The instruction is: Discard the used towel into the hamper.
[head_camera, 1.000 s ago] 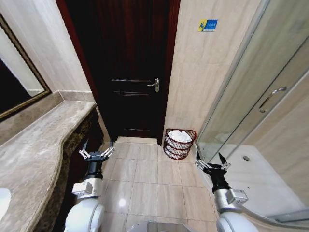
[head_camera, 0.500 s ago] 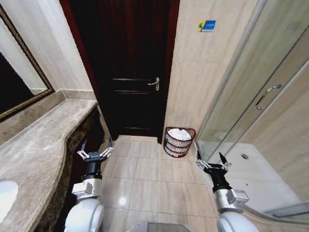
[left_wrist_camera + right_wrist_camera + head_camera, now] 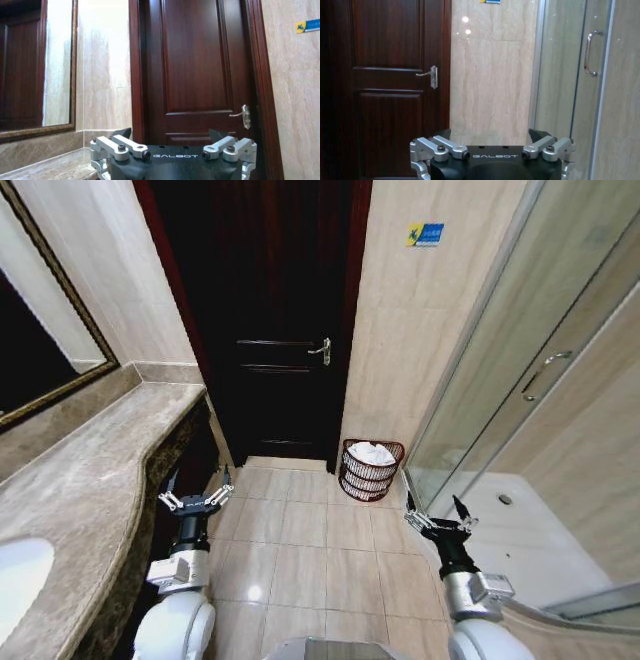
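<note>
Beige floor tiles (image 3: 300, 565) lie beneath both raised arms. Nearest, the left gripper (image 3: 196, 498) hovers beside the front edge of the marble bench (image 3: 90, 500), its fingers spread wide and holding nothing. The right gripper (image 3: 438, 519) hangs near the glass shower door (image 3: 520, 380), fingers likewise wide and empty. Farther on, the hamper (image 3: 371, 469) stands on the floor in the corner between the dark wooden door (image 3: 270, 320) and the tiled wall (image 3: 420, 350), just beside the shower enclosure's edge. A white towel (image 3: 372, 452) lies inside it, bunched at the top. Both grippers stay well apart from the hamper.
</note>
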Controlling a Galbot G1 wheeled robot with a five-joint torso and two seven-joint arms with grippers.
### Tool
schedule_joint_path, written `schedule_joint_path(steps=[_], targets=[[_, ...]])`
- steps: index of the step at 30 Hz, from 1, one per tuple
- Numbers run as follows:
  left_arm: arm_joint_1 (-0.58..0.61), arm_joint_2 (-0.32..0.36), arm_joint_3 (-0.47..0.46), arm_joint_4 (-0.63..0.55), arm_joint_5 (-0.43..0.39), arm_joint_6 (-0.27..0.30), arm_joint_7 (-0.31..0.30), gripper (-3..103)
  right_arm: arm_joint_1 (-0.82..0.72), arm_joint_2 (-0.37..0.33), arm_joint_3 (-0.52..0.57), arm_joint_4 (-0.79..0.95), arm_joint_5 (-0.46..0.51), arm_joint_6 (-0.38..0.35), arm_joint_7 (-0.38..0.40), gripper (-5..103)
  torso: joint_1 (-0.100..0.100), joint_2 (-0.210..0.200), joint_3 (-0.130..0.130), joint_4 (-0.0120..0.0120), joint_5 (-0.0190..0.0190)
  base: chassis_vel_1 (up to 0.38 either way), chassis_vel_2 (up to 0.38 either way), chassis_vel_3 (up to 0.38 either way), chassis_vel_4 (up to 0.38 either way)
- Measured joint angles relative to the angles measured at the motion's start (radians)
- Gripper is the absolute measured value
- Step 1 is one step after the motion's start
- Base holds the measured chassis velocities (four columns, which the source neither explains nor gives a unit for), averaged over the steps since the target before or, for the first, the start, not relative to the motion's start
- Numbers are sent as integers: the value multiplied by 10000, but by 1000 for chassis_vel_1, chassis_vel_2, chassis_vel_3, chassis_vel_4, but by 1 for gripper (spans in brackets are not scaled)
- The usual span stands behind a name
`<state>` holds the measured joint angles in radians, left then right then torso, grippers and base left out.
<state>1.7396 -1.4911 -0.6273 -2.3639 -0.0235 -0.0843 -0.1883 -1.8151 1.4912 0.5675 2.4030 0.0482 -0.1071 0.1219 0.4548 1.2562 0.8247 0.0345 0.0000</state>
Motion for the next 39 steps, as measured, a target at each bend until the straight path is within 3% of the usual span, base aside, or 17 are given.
schedule_joint_path(steps=[39], targets=[[-133, 39, 31, 255, -16, -388, 149, 100, -54, 8, 35, -101, -11, 141, 15, 100, 0, 0, 0, 0, -1, 41, -32, -33, 36]])
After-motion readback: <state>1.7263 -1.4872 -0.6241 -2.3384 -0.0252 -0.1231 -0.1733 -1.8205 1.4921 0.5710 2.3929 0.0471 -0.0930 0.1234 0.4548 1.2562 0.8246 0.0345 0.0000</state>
